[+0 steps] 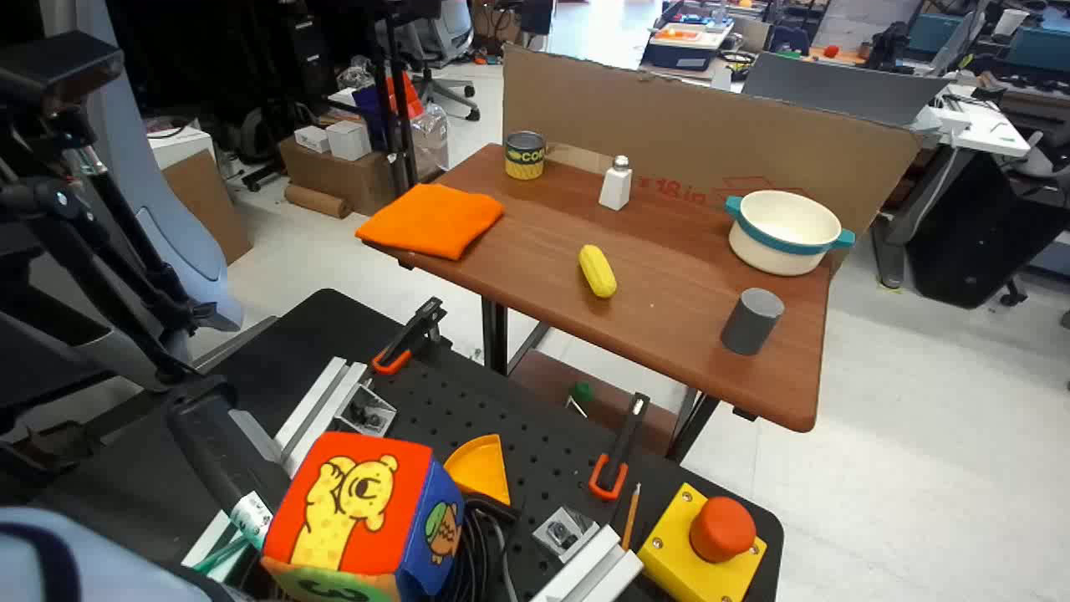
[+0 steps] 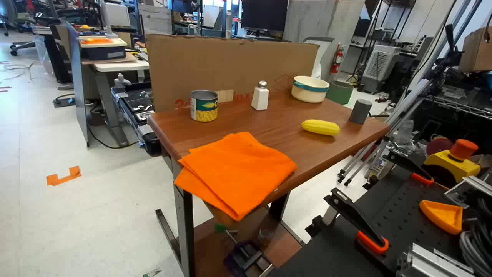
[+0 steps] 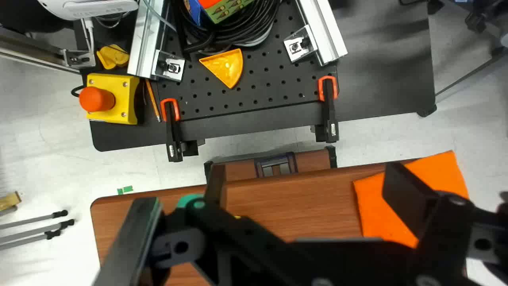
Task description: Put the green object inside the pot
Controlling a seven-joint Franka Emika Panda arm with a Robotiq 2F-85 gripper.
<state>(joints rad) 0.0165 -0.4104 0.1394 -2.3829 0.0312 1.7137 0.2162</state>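
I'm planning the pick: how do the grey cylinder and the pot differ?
In both exterior views, the cylinder looks plain grey; the pot is cream and teal. The cylinder is narrow; the pot is much wider. The pot has two side handles; the cylinder shows none. Both stand on the brown table.

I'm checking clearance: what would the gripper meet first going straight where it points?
Probably the brown wooden tabletop, around its near edge; no object shows close ahead of the gripper, though depth and exact aim are unclear.

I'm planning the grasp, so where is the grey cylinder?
In an exterior view, the grey cylinder stands toward the right end of the brown table, in front of the pot and right of the corn cob.
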